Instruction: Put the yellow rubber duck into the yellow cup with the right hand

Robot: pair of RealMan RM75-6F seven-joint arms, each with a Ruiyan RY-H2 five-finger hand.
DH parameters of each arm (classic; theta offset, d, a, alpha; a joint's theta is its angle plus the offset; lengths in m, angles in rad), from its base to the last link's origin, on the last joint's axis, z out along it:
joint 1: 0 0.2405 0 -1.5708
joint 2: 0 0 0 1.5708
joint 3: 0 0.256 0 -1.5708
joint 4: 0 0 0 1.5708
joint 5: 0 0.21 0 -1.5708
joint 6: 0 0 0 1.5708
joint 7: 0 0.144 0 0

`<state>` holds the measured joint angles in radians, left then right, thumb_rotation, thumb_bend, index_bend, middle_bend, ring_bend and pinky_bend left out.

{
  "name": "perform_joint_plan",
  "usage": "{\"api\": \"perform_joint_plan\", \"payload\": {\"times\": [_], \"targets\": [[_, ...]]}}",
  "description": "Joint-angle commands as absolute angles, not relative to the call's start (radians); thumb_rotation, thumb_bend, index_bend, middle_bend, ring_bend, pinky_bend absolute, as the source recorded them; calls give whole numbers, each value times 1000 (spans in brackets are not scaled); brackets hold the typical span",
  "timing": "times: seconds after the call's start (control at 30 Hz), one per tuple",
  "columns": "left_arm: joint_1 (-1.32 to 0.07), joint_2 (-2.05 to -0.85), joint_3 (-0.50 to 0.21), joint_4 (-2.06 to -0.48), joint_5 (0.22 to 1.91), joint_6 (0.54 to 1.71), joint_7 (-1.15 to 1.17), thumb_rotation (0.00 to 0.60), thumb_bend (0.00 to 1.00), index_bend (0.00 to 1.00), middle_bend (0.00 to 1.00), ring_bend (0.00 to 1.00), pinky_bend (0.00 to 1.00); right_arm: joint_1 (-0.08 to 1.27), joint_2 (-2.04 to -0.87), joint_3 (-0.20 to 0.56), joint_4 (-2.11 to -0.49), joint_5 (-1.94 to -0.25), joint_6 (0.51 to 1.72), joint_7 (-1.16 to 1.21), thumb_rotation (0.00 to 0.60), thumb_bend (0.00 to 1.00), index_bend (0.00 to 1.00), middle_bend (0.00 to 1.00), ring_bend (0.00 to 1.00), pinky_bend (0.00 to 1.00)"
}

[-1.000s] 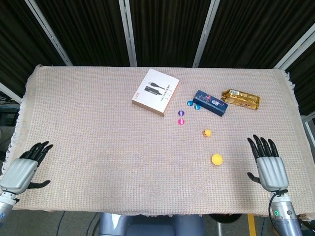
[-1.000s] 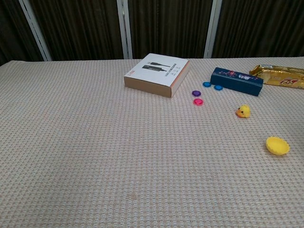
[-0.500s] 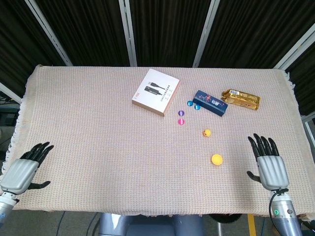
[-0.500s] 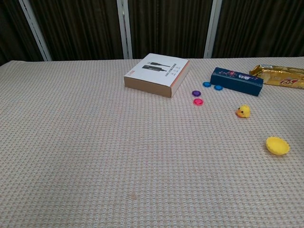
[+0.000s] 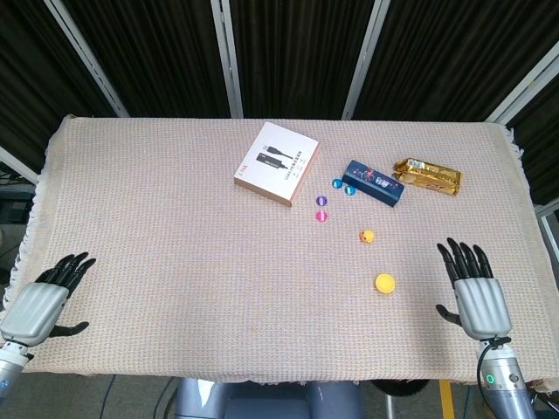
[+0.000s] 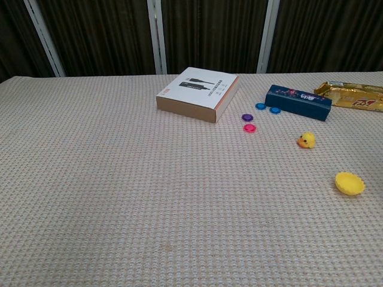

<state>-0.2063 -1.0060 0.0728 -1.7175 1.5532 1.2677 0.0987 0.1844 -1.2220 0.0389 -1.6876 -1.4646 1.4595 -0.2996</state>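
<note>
Right hand (image 5: 476, 297) empty, fingers spread, at counter's near edge. Yellow rubber duck (image 5: 368, 236) sits just beyond yellow cup (image 5: 384, 282), apart. Risks: tiny duck slips from the fingers; reach knocks the shallow cup away.

Over the last second I've nudged my right hand (image 5: 476, 295) a touch toward the far side of the table (image 5: 175, 262) and slightly inward, so its spread fingers (image 5: 459, 259) now reach a little nearer the yellow cup (image 5: 384, 282). It's a very small shift in the head view, and the hand is open and well apart from the cup and the yellow rubber duck (image 5: 368, 236).
</note>
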Motion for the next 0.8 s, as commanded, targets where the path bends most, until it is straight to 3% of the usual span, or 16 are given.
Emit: {"api": "perform_joint_plan", "payload": {"times": [0.03, 0.43, 0.8], "targets": [[-206, -1006, 73, -1717, 1556, 1270, 102, 600, 0, 0, 0, 0, 215, 186, -1236, 44, -1674, -1501, 1482, -266, 600, 0, 74, 0, 0, 0], [-203, -1010, 72, -1710, 1564, 1280, 98, 600, 0, 0, 0, 0, 215, 197, -1269, 59, -1632, -1509, 1466, -246, 600, 1, 74, 0, 0, 0], [-206, -1008, 74, -1718, 1590, 1286, 108, 600, 0, 0, 0, 0, 215, 331, -1345, 191, -1603, -1307, 1275, -360, 600, 7, 69, 0, 0, 0]]}}
